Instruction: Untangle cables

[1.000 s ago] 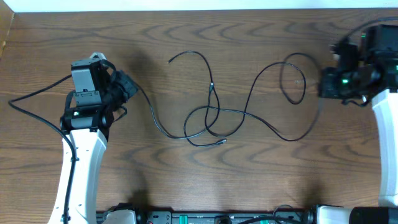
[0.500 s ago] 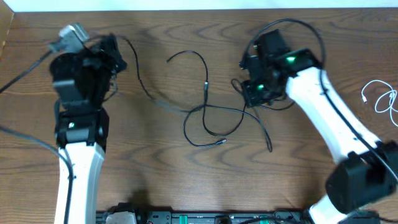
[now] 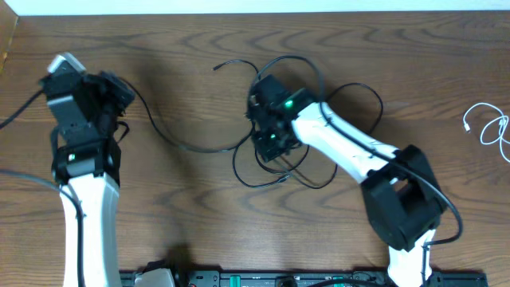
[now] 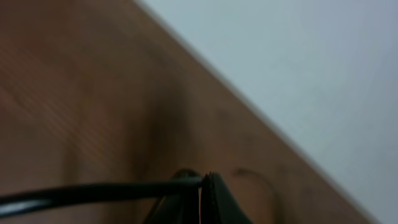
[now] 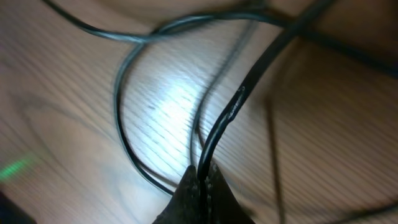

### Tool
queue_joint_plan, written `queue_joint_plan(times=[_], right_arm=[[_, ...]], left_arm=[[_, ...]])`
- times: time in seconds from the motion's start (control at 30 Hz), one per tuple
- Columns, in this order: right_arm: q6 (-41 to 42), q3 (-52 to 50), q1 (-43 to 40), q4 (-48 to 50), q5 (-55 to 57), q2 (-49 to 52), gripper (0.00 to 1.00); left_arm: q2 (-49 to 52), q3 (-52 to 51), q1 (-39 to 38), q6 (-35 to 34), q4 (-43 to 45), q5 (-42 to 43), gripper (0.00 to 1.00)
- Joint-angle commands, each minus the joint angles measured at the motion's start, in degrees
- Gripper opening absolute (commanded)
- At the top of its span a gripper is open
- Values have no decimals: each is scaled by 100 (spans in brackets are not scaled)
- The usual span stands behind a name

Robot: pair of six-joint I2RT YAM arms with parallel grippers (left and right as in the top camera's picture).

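Overhead view: thin black cables [image 3: 275, 171] lie in a loose tangle of overlapping loops at the middle of a brown wood-grain table [image 3: 199, 231]. The right gripper [image 3: 267, 142] sits directly over this tangle, its tips a little above the loops. In the right wrist view its dark fingers [image 5: 186, 199] are pressed together with no gap, pinching one black strand. That strand rises away from the tips and crosses a curved loop lying on the wood just beyond them.

One black strand leaves the tangle on the side away from the right gripper and curves up to the left gripper [image 3: 121, 92], which is at the far left of the table, well apart from the tangle. The left wrist view is blurred, but its fingers [image 4: 221, 199] meet at the tips, nipping a black strand that runs off to one side above the wood. A pale wall [image 4: 311, 62] lies past the table edge.

A thin white cord [image 3: 488, 127] lies loosely coiled at the table's right edge, well apart from both grippers.
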Motion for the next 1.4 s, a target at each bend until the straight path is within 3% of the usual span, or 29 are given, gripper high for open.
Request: queue_joint_plan(times=[0.0, 0.23, 0.33, 0.4, 0.43, 0.53, 0.6, 0.73, 0.97, 1.37], right_arm=[[192, 68, 345, 385, -9, 232, 1], [275, 68, 785, 841, 852, 413, 2], [273, 68, 896, 807, 1145, 433, 15], [275, 68, 925, 754, 1296, 433, 15], [310, 68, 925, 684, 1414, 435, 18], [627, 68, 920, 501, 1882, 435, 44], [636, 68, 918, 538, 1897, 435, 54], [636, 68, 918, 527, 2000, 442, 63], [570, -7, 986, 190, 1097, 647, 70], [573, -7, 984, -535, -568, 651, 72]], left_arm=[[330, 48, 28, 686, -361, -146, 7], [616, 48, 28, 809, -723, -144, 7], [616, 48, 28, 881, -741, -146, 7], [616, 48, 28, 881, -750, -144, 7], [616, 48, 26, 879, -756, -142, 7], [616, 46, 26, 874, -837, -142, 7], [616, 44, 26, 874, -872, -142, 7], [616, 42, 22, 870, -918, -138, 7], [616, 42, 22, 872, -1075, -138, 7], [616, 42, 22, 874, -1134, -140, 7]])
